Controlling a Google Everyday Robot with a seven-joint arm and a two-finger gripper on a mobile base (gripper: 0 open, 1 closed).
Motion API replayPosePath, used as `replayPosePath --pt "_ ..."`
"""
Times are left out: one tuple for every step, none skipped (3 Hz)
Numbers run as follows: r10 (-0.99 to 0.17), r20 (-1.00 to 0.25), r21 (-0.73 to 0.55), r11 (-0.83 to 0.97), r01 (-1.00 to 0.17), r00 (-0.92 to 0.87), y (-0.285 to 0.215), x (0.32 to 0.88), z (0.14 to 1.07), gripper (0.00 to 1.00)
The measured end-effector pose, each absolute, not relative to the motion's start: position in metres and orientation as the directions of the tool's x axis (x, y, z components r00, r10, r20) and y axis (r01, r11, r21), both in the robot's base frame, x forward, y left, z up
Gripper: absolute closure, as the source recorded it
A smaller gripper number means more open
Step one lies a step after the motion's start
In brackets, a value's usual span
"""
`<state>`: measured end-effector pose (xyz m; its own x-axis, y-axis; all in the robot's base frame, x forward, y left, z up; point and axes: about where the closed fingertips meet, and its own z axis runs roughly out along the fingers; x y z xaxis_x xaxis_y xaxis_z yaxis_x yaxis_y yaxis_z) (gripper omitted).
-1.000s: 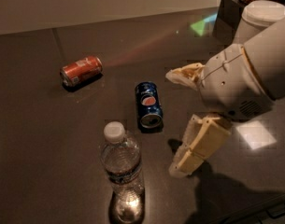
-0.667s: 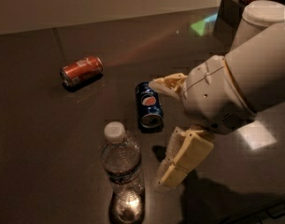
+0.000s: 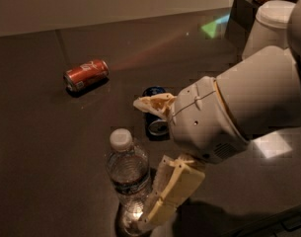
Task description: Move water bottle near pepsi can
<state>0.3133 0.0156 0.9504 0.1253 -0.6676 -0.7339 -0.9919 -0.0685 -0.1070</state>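
The water bottle (image 3: 126, 174) stands upright on the dark table (image 3: 36, 132) at the lower middle, clear with a white cap. The pepsi can (image 3: 155, 126) lies on its side just behind it, dark blue, mostly hidden by my upper finger. My gripper (image 3: 141, 163) is open, coming in from the right. Its upper finger (image 3: 155, 105) is above and behind the bottle's cap. Its lower finger (image 3: 170, 189) is beside the bottle's lower right side. The bottle stands partly in the gap between them; I cannot tell whether the fingers touch it.
A red-orange can (image 3: 86, 74) lies on its side at the back left. A white round container (image 3: 271, 23) and a dark box (image 3: 240, 19) stand at the back right. My bulky white arm (image 3: 253, 102) fills the right side.
My gripper has moved left toward the water bottle and now covers most of the pepsi can. The bottle and both cans have not moved.
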Motion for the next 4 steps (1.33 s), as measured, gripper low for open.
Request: replayPosePath --pt "-0.663 -0.737 -0.101 -0.084 -0.991 0.131 0.024 0.307 0.947 0.13" --pt "-0.666 -0.734 -0.098 -0.091 -0.991 0.133 0.029 0.305 0.944 0.38" --pt "-0.669 -0.734 -0.097 -0.069 -0.993 0.118 0.026 0.310 0.947 0.61" --pt "-0.676 -0.733 -0.103 0.001 -0.995 0.075 0.010 0.330 0.955 0.85"
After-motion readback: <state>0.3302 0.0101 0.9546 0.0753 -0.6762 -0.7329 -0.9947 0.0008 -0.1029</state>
